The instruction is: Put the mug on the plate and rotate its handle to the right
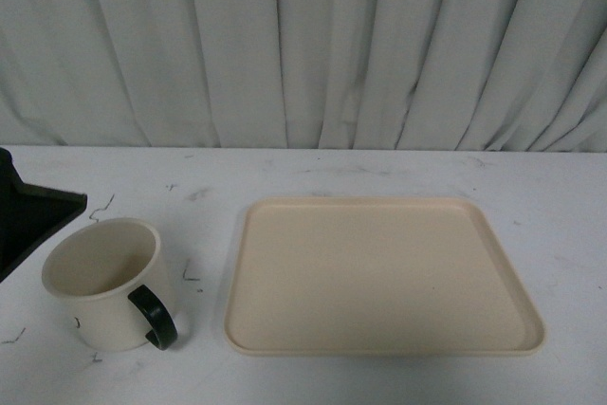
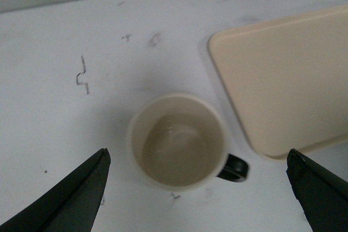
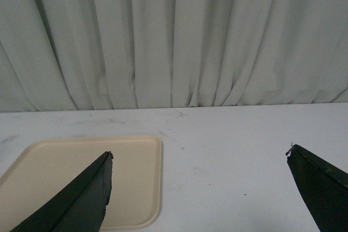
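**Q:** Where did the mug stand at this moment?

**A:** *Fig. a, front view.* The mug (image 1: pixel 102 282) stood upright on the counter (image 1: pixel 379 170), mouth up and empty. It was just left of the plate (image 1: pixel 379 277) and apart from it, and nothing lay on the plate. The handle (image 1: pixel 154 317) pointed toward the robot and a little toward the plate.

**Q:** How were your end effectors set?

**A:** *Fig. b, left wrist view.* Your left end effector (image 2: pixel 197 155) hung above and to the left of the mug with its jaws spread wide, holding nothing. The mug's rim showed between the two fingertips, clear of both.
*Fig. c, right wrist view.* Your right end effector (image 3: pixel 199 153) was likewise wide and empty. It hung over bare counter off the plate's right side, with no mug in its sight.

**Q:** Which relation governed the coming move?

**A:** The mug lay below and to the right of your left end effector, so the left arm was plainly the nearer. The right arm would have had to cross the whole plate. The mug's long axis ran vertical, which suits a descent from above. In my judgement the handle was the thing to watch, since it jutted out on the plate side. You would want to close across the body or rim, not onto the loop. The carry would then run rightward onto the plate, and the handle would probably need only a modest turn to face right.
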Controlling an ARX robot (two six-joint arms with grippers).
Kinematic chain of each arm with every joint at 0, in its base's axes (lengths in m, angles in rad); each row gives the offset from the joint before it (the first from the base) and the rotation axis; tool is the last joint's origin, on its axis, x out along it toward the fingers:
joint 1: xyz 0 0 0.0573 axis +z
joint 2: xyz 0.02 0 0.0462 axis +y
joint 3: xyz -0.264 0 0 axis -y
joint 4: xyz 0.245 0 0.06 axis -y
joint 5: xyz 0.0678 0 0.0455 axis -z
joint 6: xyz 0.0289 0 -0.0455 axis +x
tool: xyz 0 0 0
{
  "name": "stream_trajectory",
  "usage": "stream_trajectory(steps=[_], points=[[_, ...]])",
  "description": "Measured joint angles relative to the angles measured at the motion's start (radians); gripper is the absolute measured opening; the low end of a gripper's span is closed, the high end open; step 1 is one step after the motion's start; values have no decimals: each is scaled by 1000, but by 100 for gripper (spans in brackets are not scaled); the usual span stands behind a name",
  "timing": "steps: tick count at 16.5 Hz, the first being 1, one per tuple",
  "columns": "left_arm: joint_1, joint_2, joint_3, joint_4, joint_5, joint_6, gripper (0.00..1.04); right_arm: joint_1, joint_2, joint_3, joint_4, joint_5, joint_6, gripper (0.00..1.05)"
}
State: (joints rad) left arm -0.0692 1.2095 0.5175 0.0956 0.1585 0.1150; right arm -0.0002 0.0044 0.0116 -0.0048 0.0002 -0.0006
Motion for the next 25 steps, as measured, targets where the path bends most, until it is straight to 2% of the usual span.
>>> stream_trajectory(steps=[3,9,11,14,15,17,19,21,24,25], points=[[80,237,97,18,46,7,98,0,0,0,0,0,0,98],[166,430,148,82,17,26,98,0,0,0,0,0,0,98],[187,475,150,115,3,27,98,0,0,0,0,0,0,98],[174,524,150,134,-6,24,98,0,0,0,0,0,0,98],[169,532,152,145,-21,22,91,0,0,0,0,0,0,98],[156,546,161,148,-27,6,71,0,0,0,0,0,0,98],[149,554,170,137,-28,-11,57,0,0,0,0,0,0,98],[127,549,177,118,-34,-34,32,0,0,0,0,0,0,98],[85,480,192,64,-55,-61,6,0,0,0,0,0,0,98],[63,441,212,43,-61,-65,3,0,0,0,0,0,0,98]])
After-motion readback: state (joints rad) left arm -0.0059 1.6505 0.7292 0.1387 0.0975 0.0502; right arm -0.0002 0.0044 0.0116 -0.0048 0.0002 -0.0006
